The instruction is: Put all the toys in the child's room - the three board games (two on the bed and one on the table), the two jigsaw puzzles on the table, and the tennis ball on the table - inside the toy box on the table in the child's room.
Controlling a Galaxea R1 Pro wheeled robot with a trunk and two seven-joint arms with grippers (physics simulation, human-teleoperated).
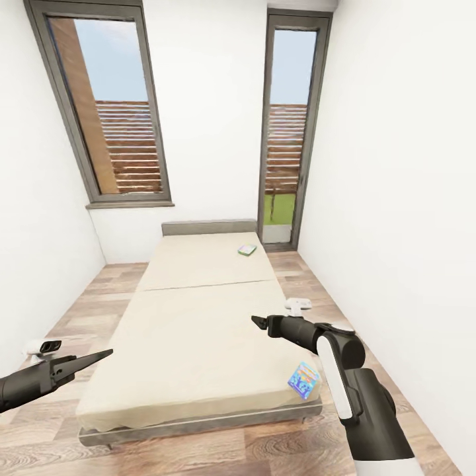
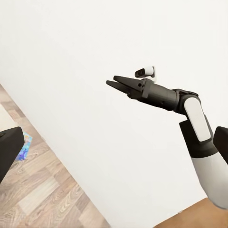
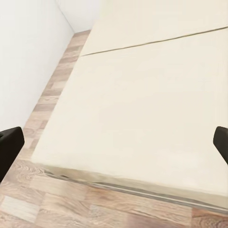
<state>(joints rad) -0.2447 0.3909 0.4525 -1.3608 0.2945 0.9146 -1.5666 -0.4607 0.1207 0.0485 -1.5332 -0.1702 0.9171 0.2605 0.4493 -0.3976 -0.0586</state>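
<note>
While our right hand [image 1: 259, 322] hangs open over the bed [image 1: 198, 330], a blue game box [image 1: 303, 380] lies just below it; our left hand [image 1: 99, 357] is open too.

The bed [image 1: 198, 330] top looks like soft, matt cream cloth. The floor [image 1: 311, 277] is wood planks with grain. The walls [image 1: 396, 198] are smooth, matt white.

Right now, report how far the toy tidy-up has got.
Done: nothing that shows. Both board games lie on the bed, a blue carton at its near right corner and a pale one near the headboard. In hand: nothing; the left gripper and right gripper look open and empty. Left: both cartons, plus whatever waits at the table.
</note>
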